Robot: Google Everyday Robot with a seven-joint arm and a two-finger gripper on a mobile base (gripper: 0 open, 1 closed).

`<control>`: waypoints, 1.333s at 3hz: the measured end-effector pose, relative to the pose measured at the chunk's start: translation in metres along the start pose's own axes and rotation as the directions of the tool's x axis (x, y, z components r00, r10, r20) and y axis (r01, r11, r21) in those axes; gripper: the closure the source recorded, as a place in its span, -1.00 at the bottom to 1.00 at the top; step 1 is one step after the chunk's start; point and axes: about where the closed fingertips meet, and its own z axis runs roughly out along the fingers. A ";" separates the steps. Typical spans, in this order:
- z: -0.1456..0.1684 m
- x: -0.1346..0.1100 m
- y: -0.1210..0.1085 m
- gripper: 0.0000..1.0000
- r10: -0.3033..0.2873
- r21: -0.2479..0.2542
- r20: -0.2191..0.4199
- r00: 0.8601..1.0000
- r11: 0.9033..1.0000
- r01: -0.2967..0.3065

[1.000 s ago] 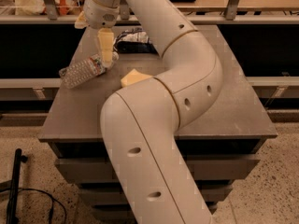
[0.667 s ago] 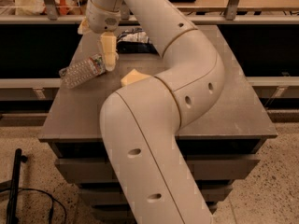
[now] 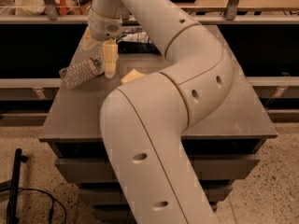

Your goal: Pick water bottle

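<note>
Dominating foreground: cream arm (image 3: 187, 92), bent over grey table (image 3: 233, 111). At far-left part of tabletop: gripper (image 3: 109, 59), pointing down; spread wide. Just left of gripper, touching or nearly so: water bottle (image 3: 82, 72), lying on side. Behind gripper: snack bag (image 3: 136, 34). Just right: sponge (image 3: 131, 75). Risk: off-centre nudge, round bottle rolling left toward nearby table edge. Open room right and forward of gripper.

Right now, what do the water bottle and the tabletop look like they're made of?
The water bottle: probably thin clear plastic, with a see-through ribbed wall that glints. The table: a matte grey top, laminate or painted metal, I cannot tell which. The gripper hangs at the bottle's label end.
</note>
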 end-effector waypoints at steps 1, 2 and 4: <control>0.005 -0.002 0.015 -0.17 0.009 -0.030 -0.002 1.000 1.000 -0.009; 0.005 -0.002 0.032 0.27 0.034 -0.044 -0.004 0.999 0.998 -0.034; -0.006 -0.003 0.055 1.00 0.088 -0.037 0.034 0.996 0.996 -0.087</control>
